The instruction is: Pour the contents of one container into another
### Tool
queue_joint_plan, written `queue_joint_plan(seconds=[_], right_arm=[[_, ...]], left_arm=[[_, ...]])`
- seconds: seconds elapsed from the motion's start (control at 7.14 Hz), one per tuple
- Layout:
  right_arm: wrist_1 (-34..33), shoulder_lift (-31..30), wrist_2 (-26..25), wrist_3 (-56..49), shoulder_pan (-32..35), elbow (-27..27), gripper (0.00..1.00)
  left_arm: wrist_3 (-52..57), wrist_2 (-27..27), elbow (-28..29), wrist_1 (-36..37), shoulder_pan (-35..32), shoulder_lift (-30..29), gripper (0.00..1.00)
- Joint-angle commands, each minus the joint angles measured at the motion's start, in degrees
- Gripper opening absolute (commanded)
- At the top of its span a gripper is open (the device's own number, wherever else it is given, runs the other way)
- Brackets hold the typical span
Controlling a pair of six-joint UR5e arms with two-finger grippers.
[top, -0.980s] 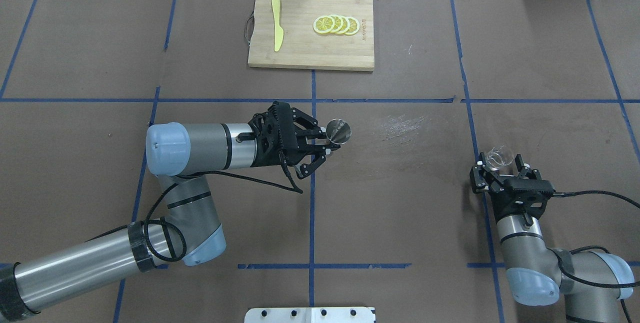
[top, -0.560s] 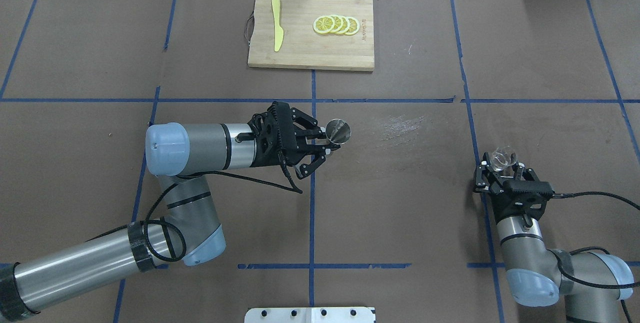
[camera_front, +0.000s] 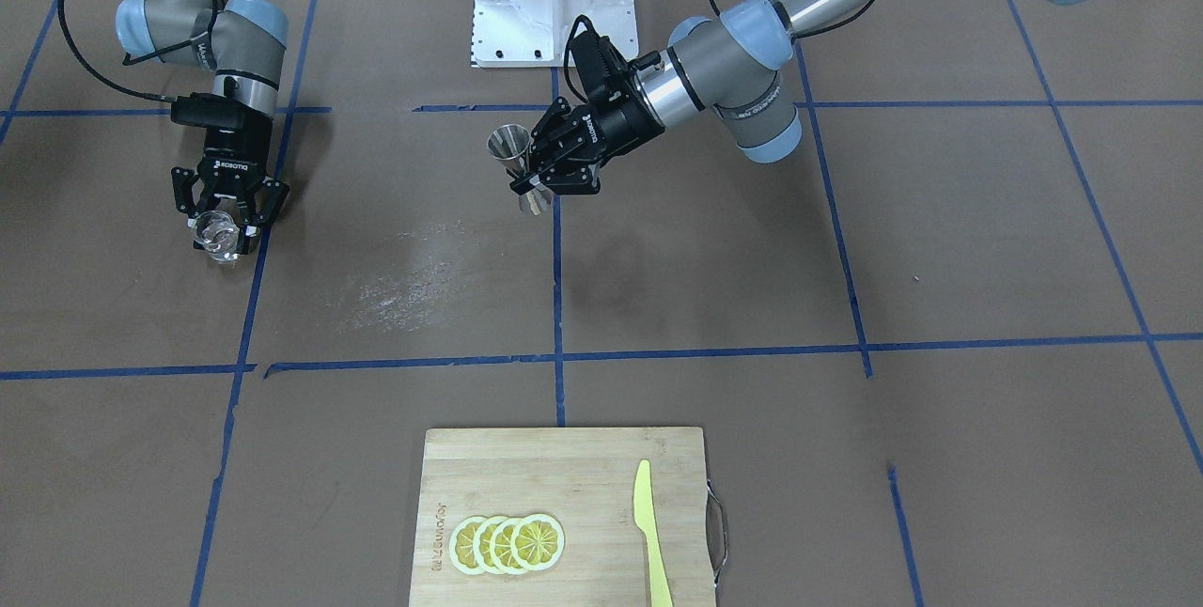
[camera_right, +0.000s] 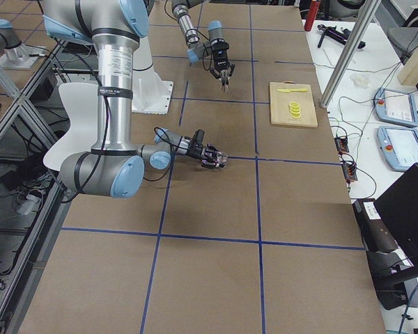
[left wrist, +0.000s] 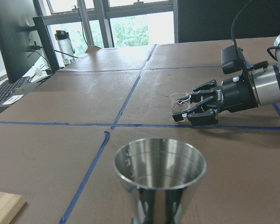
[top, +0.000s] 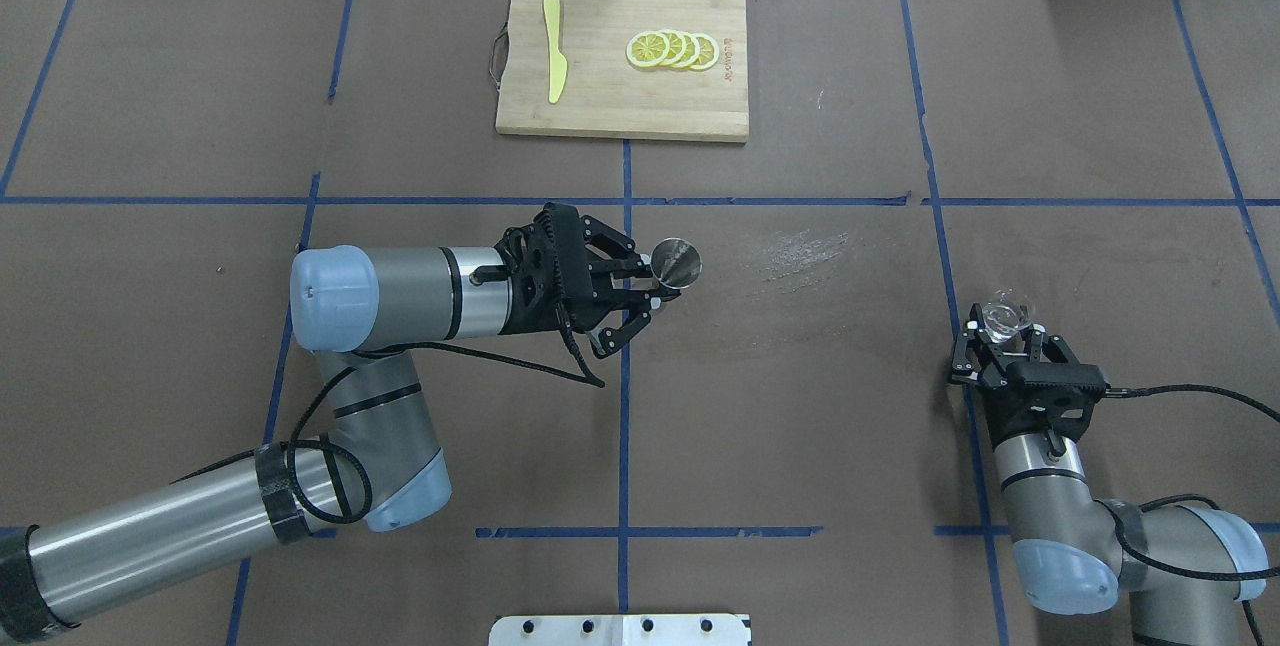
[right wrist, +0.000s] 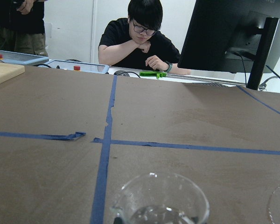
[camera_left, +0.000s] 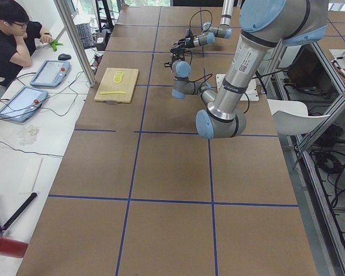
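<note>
Jaws clamped (right gripper on glass cup, left gripper on jigger), the cup should travel level, then tilt slowly.

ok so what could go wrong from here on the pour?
1. The glass cup in the right tool is far from the jigger; whatever is in it may slosh on the way over.
2. The jigger's mouth is narrow, so a stream could miss and hit the table paper, where a pale smear already shows.
3. The left tool pinches the jigger only at its waist; it might pivot if the cup bumps it.
</note>
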Motion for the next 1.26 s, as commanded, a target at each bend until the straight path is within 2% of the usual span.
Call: queue_joint_plan(seconds=[0.0,0.42,0.7,0.84,1.12], right_arm=[[0.01,0.04,0.0,-0.88,0.04,0.34,0.0],[0.01,0.04,0.7,-4.49,0.39,4.62,0.0],[0.36,0.21,3.41,-6.06,1.27,7.63,0.0],[2.54,0.13,3.77,-11.21,2.49,8.16,0.0],[14.63,0.21,3.86,-26.39,3.63,7.9,0.0]], left_arm=[[0.0,0.0,0.0,-0.29,0.0,0.0,0.0],[0.0,0.0,0.0,-0.38,0.0,0.61,0.0],[0.0,0.0,-0.09,-1.08,0.0,0.79,0.0],[0.0,0.0,-0.09,-1.09,0.0,0.79,0.0],[0.0,0.0,-0.09,-1.09,0.0,0.79,0.0]])
